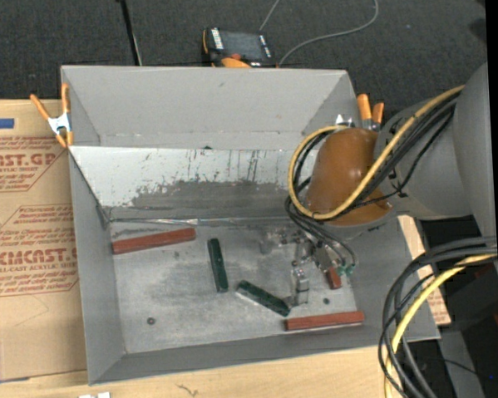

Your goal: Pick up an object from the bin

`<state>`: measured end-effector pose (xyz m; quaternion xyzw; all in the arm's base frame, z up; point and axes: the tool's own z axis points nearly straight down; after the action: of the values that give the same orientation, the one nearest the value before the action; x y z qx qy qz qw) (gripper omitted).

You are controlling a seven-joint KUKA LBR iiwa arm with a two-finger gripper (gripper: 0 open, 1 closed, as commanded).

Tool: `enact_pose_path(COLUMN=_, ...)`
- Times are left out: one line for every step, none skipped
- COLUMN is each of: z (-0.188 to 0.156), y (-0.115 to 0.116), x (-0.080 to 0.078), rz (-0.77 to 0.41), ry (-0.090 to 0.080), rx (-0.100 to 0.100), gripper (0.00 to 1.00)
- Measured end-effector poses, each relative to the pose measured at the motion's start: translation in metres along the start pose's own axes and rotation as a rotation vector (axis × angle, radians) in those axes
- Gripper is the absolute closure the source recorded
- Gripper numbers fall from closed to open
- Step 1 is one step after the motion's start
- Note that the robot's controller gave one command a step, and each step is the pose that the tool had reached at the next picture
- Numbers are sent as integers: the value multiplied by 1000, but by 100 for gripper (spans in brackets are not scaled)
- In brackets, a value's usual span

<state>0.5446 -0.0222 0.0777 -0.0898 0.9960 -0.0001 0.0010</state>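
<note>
Gripper (pixel 301 287): low over the right part of the bin's (pixel 94 269) floor, beneath the orange wrist cover (pixel 344 176). How far open it is, or whether it has hold of anything, cannot be told.
Dark green bar (pixel 263 298): nearest item, lying tilted, right end just left of the gripper's tip.
Red bar (pixel 324 320): flat along the near wall, just beside the tip.
Second green bar (pixel 217 265): mid-floor, pointing toward the back wall.
Red-brown bar (pixel 154 240): left side, well apart.
</note>
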Motion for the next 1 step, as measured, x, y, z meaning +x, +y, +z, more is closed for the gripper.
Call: enact_pose_path(z=5, y=56, x=44, rz=53, ry=-1, rx=-3, gripper=0)
